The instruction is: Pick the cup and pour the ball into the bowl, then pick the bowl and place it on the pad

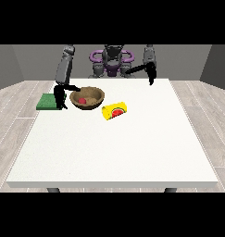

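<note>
**Ball in bowl, cup down on its side; bowl lift looks next**

Front view: White surface w/ robot at far edge. Brown bowl sits upright on the far part toward view's left, mouth up, red ball inside it. Green pad lies flat just left of the bowl, near the surface's edge. Yellow cup lies tipped over just right of and nearer the camera than the bowl, apart from it; long axis runs roughly left-right w/ a slight tilt, the curved side w/ a red mark facing camera.

Hand at view's left hangs betw. pad and bowl, close to the bowl's left rim; contact w/ the rim can't be told, nor how its fingers lie. Hand at view's right hangs over the far right edge, well apart from everything, holding nothing; whether its fingers are curled or straight can't be told either.

Judgement: pour looks done, bowl-to-pad step in hand. Bowl prob. stiff, light, wood-like, not fragile; the rim on the pad side is the likely hold. Keep it level or the ball may roll out. The move to the pad is short.
</note>
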`<control>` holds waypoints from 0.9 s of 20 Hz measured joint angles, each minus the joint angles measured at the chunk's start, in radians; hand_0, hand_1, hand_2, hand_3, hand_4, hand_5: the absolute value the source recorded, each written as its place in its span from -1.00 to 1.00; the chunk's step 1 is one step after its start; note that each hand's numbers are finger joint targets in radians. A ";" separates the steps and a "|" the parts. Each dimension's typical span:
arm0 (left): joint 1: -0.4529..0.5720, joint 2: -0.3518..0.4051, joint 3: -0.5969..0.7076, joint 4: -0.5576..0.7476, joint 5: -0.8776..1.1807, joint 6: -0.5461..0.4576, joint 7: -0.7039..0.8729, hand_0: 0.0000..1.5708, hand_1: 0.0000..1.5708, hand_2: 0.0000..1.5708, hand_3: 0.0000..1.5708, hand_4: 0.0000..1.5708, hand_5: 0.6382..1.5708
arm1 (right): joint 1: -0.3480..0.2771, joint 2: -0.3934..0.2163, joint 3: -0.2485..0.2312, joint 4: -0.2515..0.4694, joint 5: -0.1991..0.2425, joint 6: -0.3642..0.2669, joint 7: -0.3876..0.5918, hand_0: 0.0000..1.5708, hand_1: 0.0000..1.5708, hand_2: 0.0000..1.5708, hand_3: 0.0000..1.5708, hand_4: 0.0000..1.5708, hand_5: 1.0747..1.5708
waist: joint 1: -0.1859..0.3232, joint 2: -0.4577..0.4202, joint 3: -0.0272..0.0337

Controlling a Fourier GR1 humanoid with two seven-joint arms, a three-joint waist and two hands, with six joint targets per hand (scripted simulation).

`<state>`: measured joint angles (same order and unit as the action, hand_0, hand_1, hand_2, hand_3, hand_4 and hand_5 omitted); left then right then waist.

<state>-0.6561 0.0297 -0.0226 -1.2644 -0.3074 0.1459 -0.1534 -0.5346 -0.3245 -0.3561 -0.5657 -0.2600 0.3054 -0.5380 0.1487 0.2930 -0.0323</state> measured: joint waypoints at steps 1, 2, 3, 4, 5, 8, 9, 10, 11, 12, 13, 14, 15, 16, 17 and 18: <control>0.004 -0.002 -0.002 0.003 -0.005 0.007 -0.008 -1.00 -1.00 -1.00 -1.00 -1.00 0.97 | 0.000 0.002 0.001 -0.008 -0.001 -0.001 0.003 -1.00 -1.00 -1.00 -1.00 -0.74 0.82 | -0.003 0.004 -0.0016; 0.013 -0.008 -0.010 0.001 -0.009 0.009 -0.009 -1.00 -1.00 -1.00 -1.00 -1.00 0.98 | 0.002 0.003 -0.002 -0.006 -0.002 -0.008 0.010 -1.00 -1.00 -1.00 -1.00 -0.71 0.84 | 0.001 -0.001 -0.0017; 0.012 -0.009 -0.011 0.000 -0.009 0.009 -0.001 -1.00 -1.00 -1.00 -1.00 -1.00 0.98 | 0.001 0.004 -0.001 -0.004 -0.001 -0.014 0.019 -1.00 -1.00 -1.00 -1.00 -0.69 0.84 | 0.002 -0.006 -0.0009; 0.013 -0.013 -0.020 -0.004 -0.012 0.012 0.006 -1.00 -1.00 -1.00 -1.00 -1.00 0.98 | 0.002 0.011 -0.003 -0.004 0.001 -0.030 0.017 -1.00 -1.00 -1.00 -1.00 -0.69 0.84 | 0.006 -0.010 -0.0021; 0.011 -0.012 -0.016 -0.002 -0.009 0.009 0.008 -1.00 -1.00 -1.00 -1.00 -1.00 0.98 | -0.004 0.018 -0.003 -0.004 0.000 -0.038 0.027 -1.00 -1.00 -1.00 -1.00 -0.70 0.85 | 0.007 -0.012 -0.0003; 0.017 -0.017 -0.016 0.007 -0.007 0.009 0.009 -1.00 -1.00 -1.00 -1.00 -1.00 0.98 | -0.039 0.034 -0.006 0.005 -0.013 -0.065 0.084 -1.00 -1.00 -1.00 -1.00 -0.54 0.90 | 0.014 -0.021 0.0103; 0.030 -0.006 -0.008 0.020 0.002 -0.006 0.006 -1.00 -1.00 -1.00 -1.00 -1.00 0.98 | -0.050 0.051 -0.004 0.006 -0.017 -0.083 0.113 -1.00 -1.00 -1.00 -1.00 -0.56 0.90 | 0.016 -0.042 0.0150; 0.043 0.006 0.000 0.026 0.009 -0.016 -0.004 -1.00 -1.00 -1.00 -1.00 -1.00 0.98 | -0.055 0.068 0.000 0.008 -0.019 -0.095 0.128 -1.00 -1.00 -1.00 -1.00 -0.52 0.92 | 0.016 -0.056 0.0186; 0.056 0.008 0.004 0.034 0.012 -0.018 -0.008 -1.00 -1.00 -1.00 -1.00 -1.00 0.98 | -0.059 0.088 0.007 0.009 -0.019 -0.107 0.135 -1.00 -1.00 -1.00 -1.00 -0.51 0.92 | 0.010 -0.067 0.0217; 0.064 0.005 0.004 0.033 0.013 -0.018 -0.005 -1.00 -1.00 -1.00 -1.00 -1.00 0.98 | -0.065 0.101 0.011 0.014 -0.018 -0.119 0.139 -1.00 -1.00 -1.00 -1.00 -0.51 0.92 | 0.008 -0.074 0.0241; 0.079 0.008 0.004 0.034 0.018 -0.027 -0.015 -1.00 -1.00 -1.00 -1.00 -1.00 0.99 | -0.068 0.119 0.016 0.018 -0.015 -0.137 0.140 -1.00 -1.00 -1.00 -1.00 -0.53 0.90 | 0.011 -0.080 0.0259; 0.082 0.017 0.010 0.029 0.022 -0.035 -0.010 -1.00 -1.00 -1.00 -1.00 -1.00 0.99 | -0.072 0.123 0.018 0.027 -0.018 -0.134 0.146 -1.00 -1.00 -1.00 -1.00 -0.55 0.90 | 0.010 -0.082 0.0275; 0.075 0.025 0.018 0.024 0.027 -0.041 -0.004 -1.00 -1.00 -1.00 -1.00 -1.00 0.99 | -0.073 0.129 0.021 0.035 -0.016 -0.136 0.137 -1.00 -1.00 -1.00 -1.00 -0.52 0.92 | 0.008 -0.074 0.0286; 0.071 0.027 0.020 0.017 0.029 -0.042 0.006 -1.00 -1.00 -1.00 -1.00 -1.00 0.99 | -0.075 0.131 0.022 0.043 -0.014 -0.145 0.138 -0.19 -0.19 -0.62 -1.00 -0.29 1.00 | 0.007 -0.076 0.0276; 0.064 0.032 0.024 0.012 0.032 -0.046 0.002 -1.00 -1.00 -1.00 -1.00 -1.00 0.99 | -0.075 0.125 0.020 0.046 -0.013 -0.158 0.143 1.00 1.00 1.00 0.05 -0.17 1.00 | 0.009 -0.070 0.0232; 0.055 0.041 0.032 0.007 0.038 -0.055 0.004 -1.00 -1.00 -1.00 -1.00 -1.00 0.99 | -0.067 0.118 0.026 0.045 0.002 -0.183 0.130 1.00 1.00 1.00 1.00 0.22 0.94 | 0.014 -0.067 0.0177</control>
<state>-0.6015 0.0712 0.0089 -1.2575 -0.2690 0.0913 -0.1493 -0.6013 -0.2065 -0.3304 -0.5205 -0.2582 0.1229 -0.4083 0.1624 0.2259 -0.0146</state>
